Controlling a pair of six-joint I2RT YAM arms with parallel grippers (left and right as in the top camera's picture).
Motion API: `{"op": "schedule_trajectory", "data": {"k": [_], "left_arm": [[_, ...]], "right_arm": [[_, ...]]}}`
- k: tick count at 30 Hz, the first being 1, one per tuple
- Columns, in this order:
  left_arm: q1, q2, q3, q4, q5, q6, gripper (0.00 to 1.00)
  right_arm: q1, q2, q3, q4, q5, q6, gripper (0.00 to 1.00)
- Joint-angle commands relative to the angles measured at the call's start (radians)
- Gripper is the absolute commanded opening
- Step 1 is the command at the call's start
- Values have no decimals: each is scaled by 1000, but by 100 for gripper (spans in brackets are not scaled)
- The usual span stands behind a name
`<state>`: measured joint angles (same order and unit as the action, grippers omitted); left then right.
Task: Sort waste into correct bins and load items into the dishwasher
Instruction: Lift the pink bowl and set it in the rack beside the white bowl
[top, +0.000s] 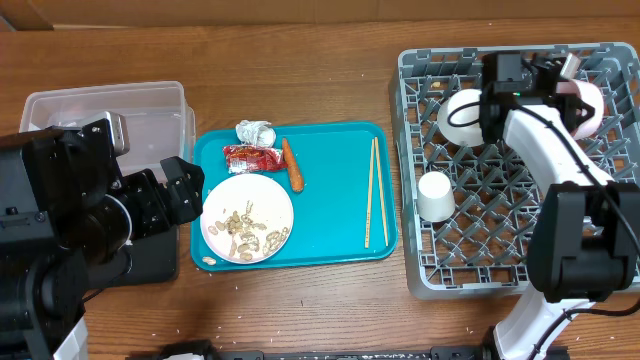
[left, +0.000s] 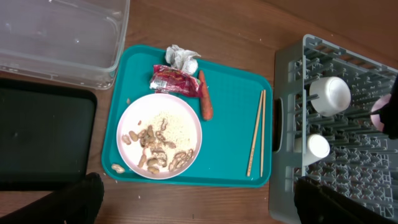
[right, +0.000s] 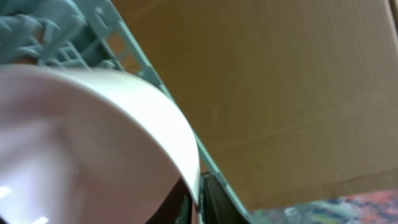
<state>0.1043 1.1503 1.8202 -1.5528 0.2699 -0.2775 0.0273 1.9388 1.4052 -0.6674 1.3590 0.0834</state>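
Observation:
A white plate (top: 262, 190) (left: 140, 112) with beige food scraps and rice (top: 243, 228) (left: 158, 146) lies on the teal tray. Behind it lie the paper ball (top: 254, 131) (left: 181, 58), red wrapper (top: 252, 157) (left: 174, 81) and carrot (top: 292, 166) (left: 206, 96). The chopsticks (top: 375, 190) (left: 256, 134) lie at the tray's right. The grey dish rack (top: 500, 250) (left: 348, 174) holds one bowl (top: 460, 115) (left: 329, 94) and the cup (top: 436, 196) (left: 318, 147). My right gripper (top: 575, 100) (right: 198, 199) is shut on a second bowl's rim (top: 592, 108) (right: 93, 137) over the rack's far right. My left gripper (top: 185, 190) (left: 205, 208) is open and empty, left of the plate.
The clear tub (top: 150, 100) (left: 62, 37) stands at the far left. The black tray (top: 150, 262) (left: 43, 137) lies in front of it, partly under my left arm. The teal tray (top: 340, 220) (left: 230, 162) sits between them and the rack. One loose scrap (top: 209, 261) (left: 117, 168) lies on it.

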Motion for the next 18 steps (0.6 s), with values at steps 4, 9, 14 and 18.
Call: {"op": "schedule_trajectory", "data": {"k": [4,9,14,18], "left_arm": [[-7,2,16,1,11,8,100],[-7,2,16,1,11,8,100],[-7,2,16,1,11,8,100],[-7,2,16,2,11,8,100]], "right_arm": [[124,3,10,-34,-71,-5,81],[201,-42,16,-115,-90,55,92],[290,-182,124,-304,-461,154,90],[359,-295,235,-443,-925,161,84]]}}
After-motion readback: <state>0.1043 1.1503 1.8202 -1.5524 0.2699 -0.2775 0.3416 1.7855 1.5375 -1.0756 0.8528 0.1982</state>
